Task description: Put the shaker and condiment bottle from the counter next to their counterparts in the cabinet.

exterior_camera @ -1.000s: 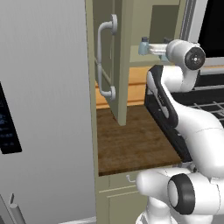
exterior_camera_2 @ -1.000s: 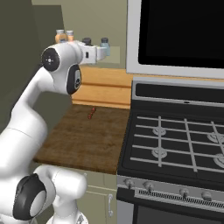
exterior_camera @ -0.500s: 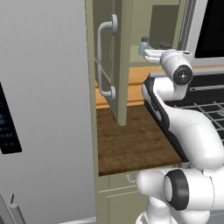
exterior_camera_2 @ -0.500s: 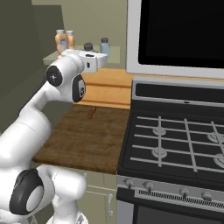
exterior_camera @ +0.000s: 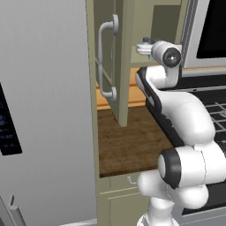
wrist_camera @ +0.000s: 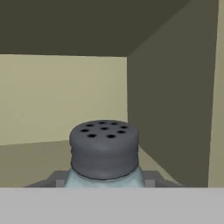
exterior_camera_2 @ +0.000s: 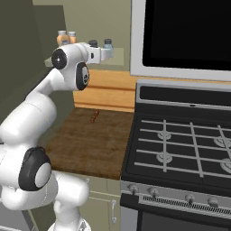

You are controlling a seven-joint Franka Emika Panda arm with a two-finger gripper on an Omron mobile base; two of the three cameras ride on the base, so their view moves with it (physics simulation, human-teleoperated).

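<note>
I find the tool point(exterior_camera_2: 107, 53) clenched on the shaker point(wrist_camera: 104, 151) inside the cabinet point(exterior_camera: 121, 57); lower it level beside its twin point(exterior_camera_2: 93, 44) before letting go.

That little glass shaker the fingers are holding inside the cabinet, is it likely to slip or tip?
The shaker looks like smooth glass, so probably slippery and breakable. Its squat body with a wide grey cap suggests it should stand steadily on the cabinet shelf, unless set down tilted.

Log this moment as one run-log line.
gripper: shut on bluish glass shaker with grey cap | place: beige-olive cabinet shelf | two orange-tan bottles: shelved
</note>
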